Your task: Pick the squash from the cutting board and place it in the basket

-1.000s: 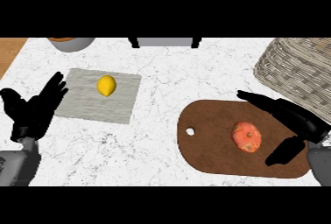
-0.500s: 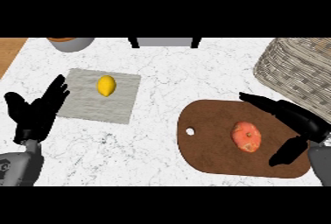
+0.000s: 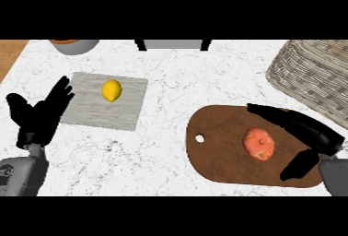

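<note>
An orange squash (image 3: 259, 143) lies on the brown oval cutting board (image 3: 224, 161) at the lower right. My right hand (image 3: 314, 136) hovers over the board just right of the squash, open, its fingers stretched along the squash's far side and its thumb below it, not touching it. The wicker basket (image 3: 312, 73) stands at the upper right, partly cut off by the view's edge. My left hand (image 3: 39, 116) rests open at the left edge, fingers up.
A yellow lemon (image 3: 111, 90) lies on a grey cloth mat (image 3: 102, 108) at the left. A grey bowl (image 3: 75, 45) and a dark-framed object (image 3: 173, 44) sit at the counter's far edge.
My right hand has drawn slightly back and down beside the squash. The left hand has barely moved.
</note>
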You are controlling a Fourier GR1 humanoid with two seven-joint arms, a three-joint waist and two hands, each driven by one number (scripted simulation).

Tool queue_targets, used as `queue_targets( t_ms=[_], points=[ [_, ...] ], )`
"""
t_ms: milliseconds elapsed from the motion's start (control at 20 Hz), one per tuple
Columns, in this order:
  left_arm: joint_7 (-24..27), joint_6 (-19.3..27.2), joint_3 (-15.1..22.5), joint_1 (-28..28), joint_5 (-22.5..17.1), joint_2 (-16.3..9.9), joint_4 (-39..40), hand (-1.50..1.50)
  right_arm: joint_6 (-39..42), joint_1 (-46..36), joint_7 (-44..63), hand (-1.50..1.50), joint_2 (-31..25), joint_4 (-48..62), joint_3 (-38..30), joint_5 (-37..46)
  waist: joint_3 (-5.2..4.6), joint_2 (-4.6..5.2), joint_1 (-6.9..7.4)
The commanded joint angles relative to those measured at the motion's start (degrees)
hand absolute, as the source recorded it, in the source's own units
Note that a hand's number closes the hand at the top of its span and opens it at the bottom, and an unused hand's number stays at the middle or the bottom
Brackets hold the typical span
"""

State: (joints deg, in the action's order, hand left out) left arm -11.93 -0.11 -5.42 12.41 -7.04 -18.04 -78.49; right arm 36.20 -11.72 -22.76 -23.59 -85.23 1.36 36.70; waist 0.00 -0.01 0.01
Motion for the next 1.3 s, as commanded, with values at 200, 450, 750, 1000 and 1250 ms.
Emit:
queue_targets(
  t_ms=[200, 450, 750, 1000, 1250],
  points=[
    [-2.9, -0.4, -0.9, 0.0, 1.6, 1.3, -3.2, 0.00, -3.9, -1.1, 1.8, -1.50, 3.5, 1.6, 1.9, 6.4, 0.01, -0.01, 0.08],
    [-0.9, -1.1, -1.2, -3.8, 2.0, 2.1, -4.4, 0.00, -7.4, 3.5, -4.3, 1.50, 1.3, 1.8, 3.8, 10.2, 0.01, -0.05, 0.12],
    [3.9, -1.0, -1.8, 1.1, 4.2, 3.4, 5.1, 0.00, -10.5, -0.1, -4.7, 1.50, 3.6, 5.9, 7.1, 16.1, 0.00, 0.03, -0.08],
    [0.4, -1.0, -0.8, -0.6, 3.8, 3.5, -0.3, 0.00, -12.8, -0.5, 12.5, 1.50, 13.9, 4.8, 4.8, 17.6, -0.05, -0.13, -0.11],
    [-0.9, -2.0, -1.6, 0.9, 2.9, 2.0, -0.6, 0.00, -19.6, -3.9, 36.3, 1.50, 23.0, 6.1, 0.0, 20.5, -0.09, 0.04, 0.79]
  ],
)
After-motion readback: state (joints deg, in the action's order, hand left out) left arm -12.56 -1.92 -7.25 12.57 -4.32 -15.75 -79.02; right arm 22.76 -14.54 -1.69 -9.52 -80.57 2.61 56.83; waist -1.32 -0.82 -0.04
